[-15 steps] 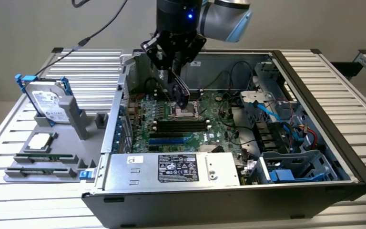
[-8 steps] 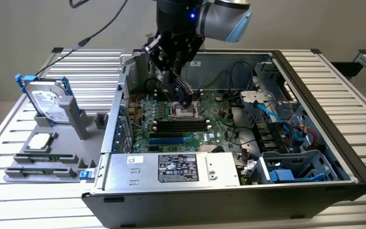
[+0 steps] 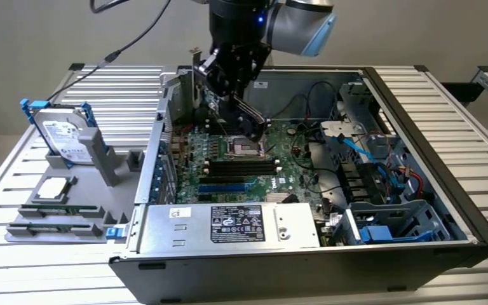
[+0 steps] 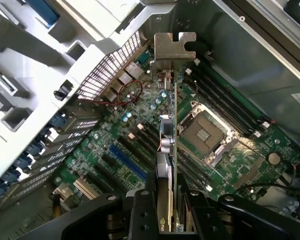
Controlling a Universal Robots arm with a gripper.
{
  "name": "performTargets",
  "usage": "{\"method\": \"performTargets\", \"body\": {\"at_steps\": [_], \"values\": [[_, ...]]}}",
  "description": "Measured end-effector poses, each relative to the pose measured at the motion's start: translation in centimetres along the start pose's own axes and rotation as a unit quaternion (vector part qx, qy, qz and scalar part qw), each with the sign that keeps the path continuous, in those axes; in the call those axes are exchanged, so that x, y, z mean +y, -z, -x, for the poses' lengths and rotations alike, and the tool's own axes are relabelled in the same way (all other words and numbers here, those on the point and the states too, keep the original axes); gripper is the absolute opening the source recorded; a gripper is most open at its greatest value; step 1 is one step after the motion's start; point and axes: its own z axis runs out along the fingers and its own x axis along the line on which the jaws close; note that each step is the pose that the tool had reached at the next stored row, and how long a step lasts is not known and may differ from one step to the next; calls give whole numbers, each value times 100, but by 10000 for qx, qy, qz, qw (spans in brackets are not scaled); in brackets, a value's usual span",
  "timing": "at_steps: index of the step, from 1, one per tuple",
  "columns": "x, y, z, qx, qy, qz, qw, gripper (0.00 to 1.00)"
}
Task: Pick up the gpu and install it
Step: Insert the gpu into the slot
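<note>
My gripper (image 4: pixel 167 202) has the gpu (image 4: pixel 171 145) between its fingers, which I see edge-on in the wrist view: a thin green board with a black cooler face and its silver end bracket (image 4: pixel 174 47) farthest from the gripper. The card hangs above the motherboard (image 4: pixel 115 150), apart from it, between the blue expansion slot (image 4: pixel 127 162) and the CPU socket (image 4: pixel 205 132). In the exterior view the gripper (image 3: pixel 229 86) holds the gpu (image 3: pixel 200 79) upright inside the open computer case (image 3: pixel 447 159), over the back of the motherboard (image 3: pixel 244 168) near the case's rear wall.
A power supply (image 3: pixel 236 225) fills the case's front edge, with cables and a drive cage (image 3: pixel 396 222) at the exterior view's right. Outside, at the left, a grey holder carries a hard drive in blue rails (image 3: pixel 61 136) and memory sticks (image 3: pixel 58 210). Rear slot covers (image 4: pixel 65 150) line the case wall.
</note>
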Motion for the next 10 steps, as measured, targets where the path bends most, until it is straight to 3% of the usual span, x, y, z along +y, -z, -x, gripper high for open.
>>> {"method": "performTargets", "body": {"at_steps": [5, 10], "values": [[0, 0, 0, -36, 449, -62, 9990, 27], [-1, 0, 0, -84, 869, -132, 9961, 27]]}}
